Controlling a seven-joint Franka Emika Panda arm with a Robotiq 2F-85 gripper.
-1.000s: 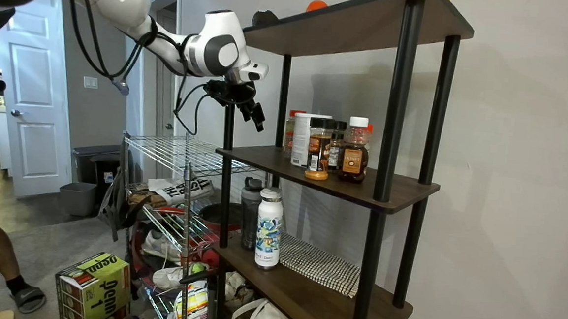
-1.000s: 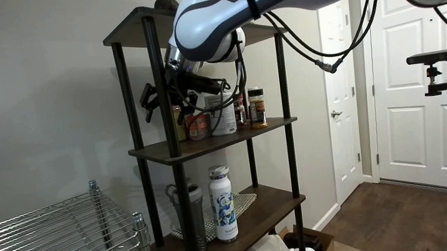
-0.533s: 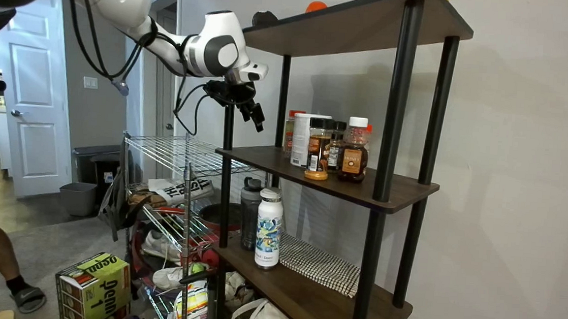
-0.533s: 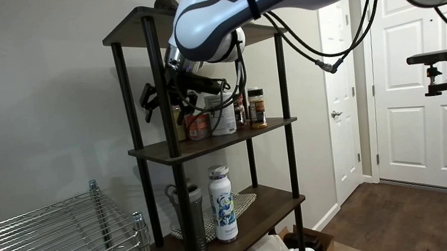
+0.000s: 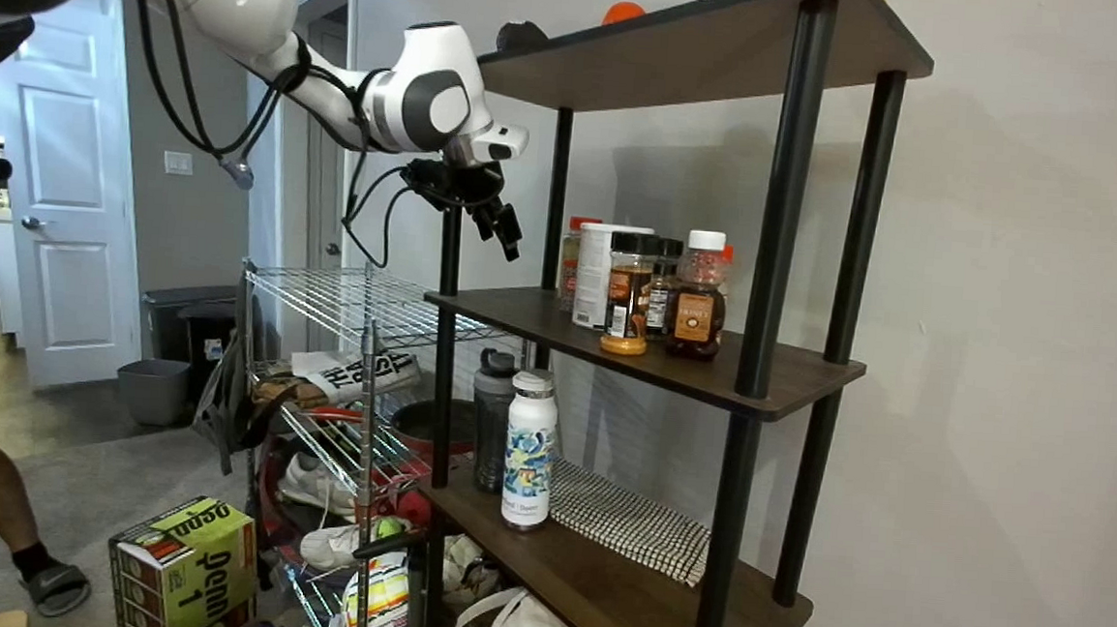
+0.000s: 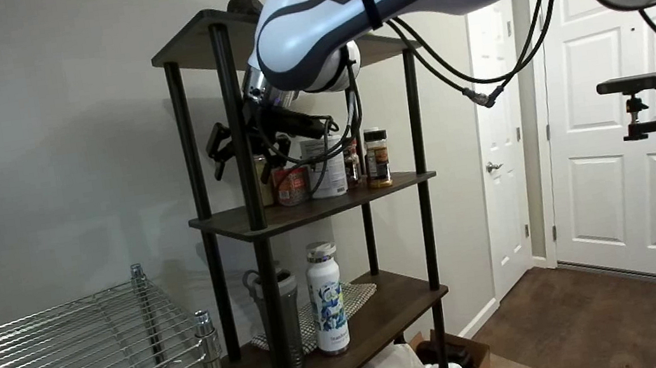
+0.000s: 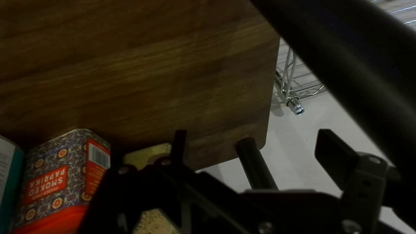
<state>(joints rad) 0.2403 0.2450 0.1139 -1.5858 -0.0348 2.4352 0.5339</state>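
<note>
The pincer (image 7: 252, 136) is spread wide, and nothing is gripped by it. The yellow jar (image 7: 148, 154) is seen near one side of it, on the middle shelf (image 7: 146, 81), with the paprika tin (image 7: 78, 156) standing beside that jar. Past the tin, the white can (image 6: 338, 177) is found. Moves are probably best made small and slow, so that the front post (image 7: 341, 52), the back post (image 7: 255, 163) and the jar are not bumped.
</note>
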